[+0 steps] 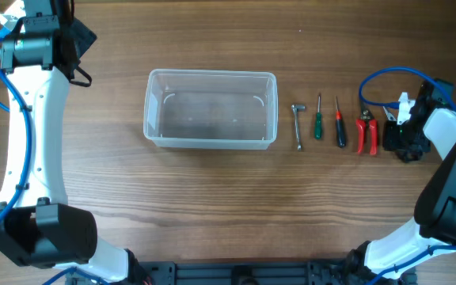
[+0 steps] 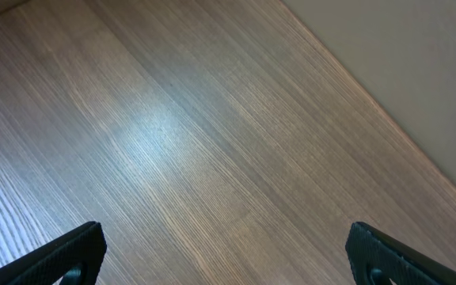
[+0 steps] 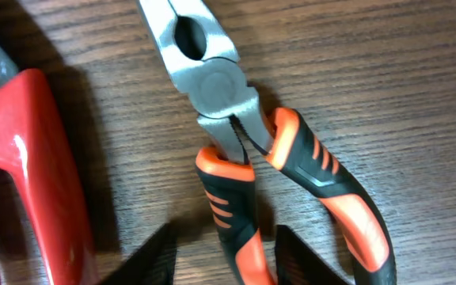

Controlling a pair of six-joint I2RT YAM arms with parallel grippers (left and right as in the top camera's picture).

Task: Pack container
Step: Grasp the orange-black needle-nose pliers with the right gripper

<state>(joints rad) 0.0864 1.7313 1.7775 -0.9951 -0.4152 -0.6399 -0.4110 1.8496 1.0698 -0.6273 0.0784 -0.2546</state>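
The clear plastic container (image 1: 210,139) stands empty at the table's middle. My right gripper (image 1: 403,142) is low at the far right. In the right wrist view its open fingers (image 3: 226,249) straddle one handle of orange-and-black pliers (image 3: 220,91) lying flat on the wood; small gaps show on both sides of the handle. These pliers are mostly hidden under the gripper in the overhead view. My left gripper (image 1: 76,41) is at the far left back, open and empty, its fingers (image 2: 224,249) over bare wood.
A row of tools lies right of the container: a small wrench (image 1: 298,127), a green screwdriver (image 1: 318,119), a red screwdriver (image 1: 340,123) and red-handled cutters (image 1: 366,133), whose red handle (image 3: 30,158) lies just left of the pliers. A table edge (image 2: 370,103) runs near the left gripper.
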